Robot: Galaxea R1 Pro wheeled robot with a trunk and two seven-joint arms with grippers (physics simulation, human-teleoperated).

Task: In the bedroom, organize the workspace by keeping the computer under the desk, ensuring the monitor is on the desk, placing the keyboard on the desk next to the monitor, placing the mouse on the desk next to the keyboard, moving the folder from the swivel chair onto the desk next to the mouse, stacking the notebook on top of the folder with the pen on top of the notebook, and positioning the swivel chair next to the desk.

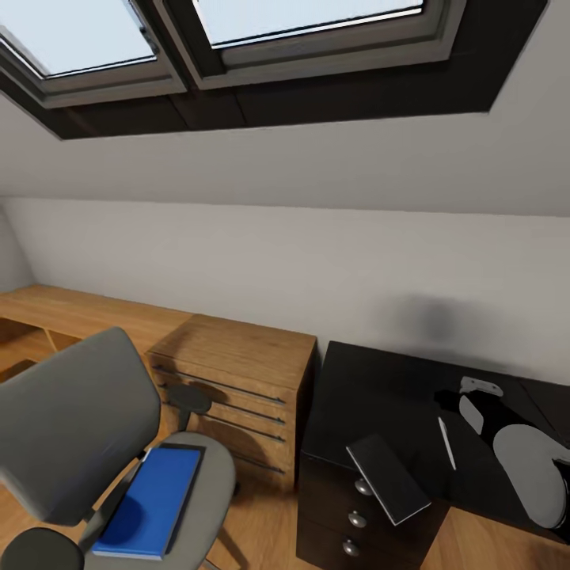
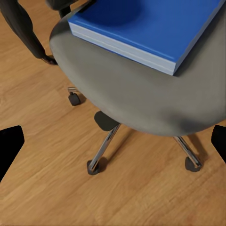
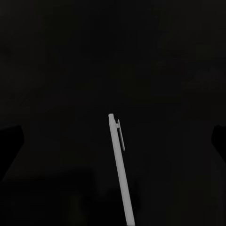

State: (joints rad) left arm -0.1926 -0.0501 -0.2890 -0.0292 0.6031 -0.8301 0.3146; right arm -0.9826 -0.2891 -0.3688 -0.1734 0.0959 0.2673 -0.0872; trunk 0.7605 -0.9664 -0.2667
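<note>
Two skylights sit in the sloped ceiling above my head camera. Below them I see the chair at lower left, with the folder lying flat on its seat, close to one black armrest. Behind the chair stands a low wood cabinet, and just beside that the desk, its drawer knobs facing me. On the desk's near corner lies the notebook, overhanging the edge above the drawers. The pen lies on the black top a little past it, apart from the notebook.

My left wrist camera looks down on the chair seat; the folder rests on it, star base and castors on the plank floor below. The left fingertips show at both edges, spread wide, holding nothing.

My right wrist camera shows the pen on the dark desk top; the right fingertips stand wide apart, empty.
</note>
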